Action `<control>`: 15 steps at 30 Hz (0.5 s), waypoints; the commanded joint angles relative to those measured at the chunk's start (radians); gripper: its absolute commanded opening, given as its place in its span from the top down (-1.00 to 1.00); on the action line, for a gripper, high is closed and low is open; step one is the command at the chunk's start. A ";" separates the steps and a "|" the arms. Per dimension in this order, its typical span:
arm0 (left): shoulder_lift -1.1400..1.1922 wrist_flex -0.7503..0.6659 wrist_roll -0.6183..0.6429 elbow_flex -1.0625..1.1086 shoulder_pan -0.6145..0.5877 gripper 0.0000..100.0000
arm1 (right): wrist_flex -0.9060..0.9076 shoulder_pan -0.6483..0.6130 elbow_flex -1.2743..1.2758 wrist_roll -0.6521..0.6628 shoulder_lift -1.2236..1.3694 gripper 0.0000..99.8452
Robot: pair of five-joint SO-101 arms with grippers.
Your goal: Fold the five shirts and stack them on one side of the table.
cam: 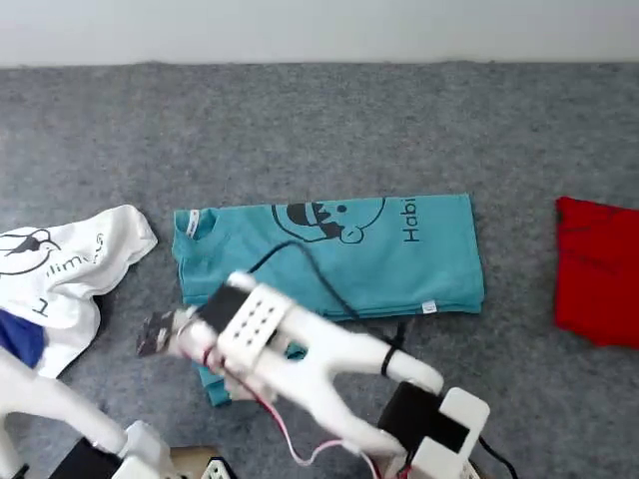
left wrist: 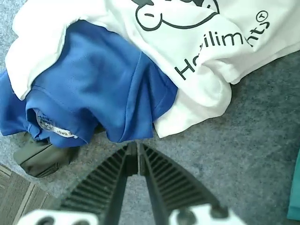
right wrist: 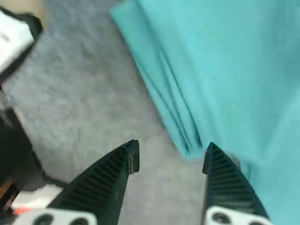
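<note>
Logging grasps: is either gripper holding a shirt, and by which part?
Nothing is held. The left gripper is shut and empty near the blue shirt; the right gripper is open at the edge of the teal shirt.

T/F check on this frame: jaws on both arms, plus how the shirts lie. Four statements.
1. The right arm has its jaws open at the teal shirt's folded edge. True.
2. The left arm has its jaws open around the blue shirt. False: they are shut, holding nothing, over bare table beside it.
3. The white shirt lies partly over the blue shirt. True.
4. The red shirt is stacked on the teal shirt. False: it lies apart from it, on its own.
</note>
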 commanded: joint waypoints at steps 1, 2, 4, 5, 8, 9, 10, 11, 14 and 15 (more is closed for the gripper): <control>-0.034 0.012 -0.008 -0.005 -0.006 0.97 | -0.113 -0.059 0.043 -0.011 -0.042 0.53; -0.034 0.012 -0.008 -0.005 -0.006 0.97 | -0.133 -0.064 0.051 -0.011 -0.027 0.53; -0.034 0.012 -0.008 -0.005 -0.006 0.97 | -0.160 -0.067 0.051 -0.011 0.019 0.53; -0.034 0.012 -0.008 -0.005 -0.006 0.97 | -0.174 -0.067 0.049 -0.009 0.045 0.53; -0.034 0.012 -0.008 -0.005 -0.006 0.97 | -0.222 -0.065 0.049 -0.008 0.130 0.54; -0.034 0.012 -0.008 -0.005 -0.005 0.97 | -0.234 -0.067 0.049 -0.008 0.156 0.54; -0.034 0.012 -0.008 -0.005 -0.003 0.97 | -0.246 -0.067 0.049 -0.008 0.174 0.54; -0.034 0.012 -0.008 -0.005 -0.003 0.97 | -0.259 -0.067 0.049 -0.008 0.193 0.54; -0.034 0.012 -0.008 -0.005 -0.003 0.97 | -0.277 -0.067 0.046 -0.008 0.214 0.54; -0.034 0.012 -0.008 -0.005 -0.005 0.97 | -0.277 -0.067 0.040 -0.008 0.214 0.56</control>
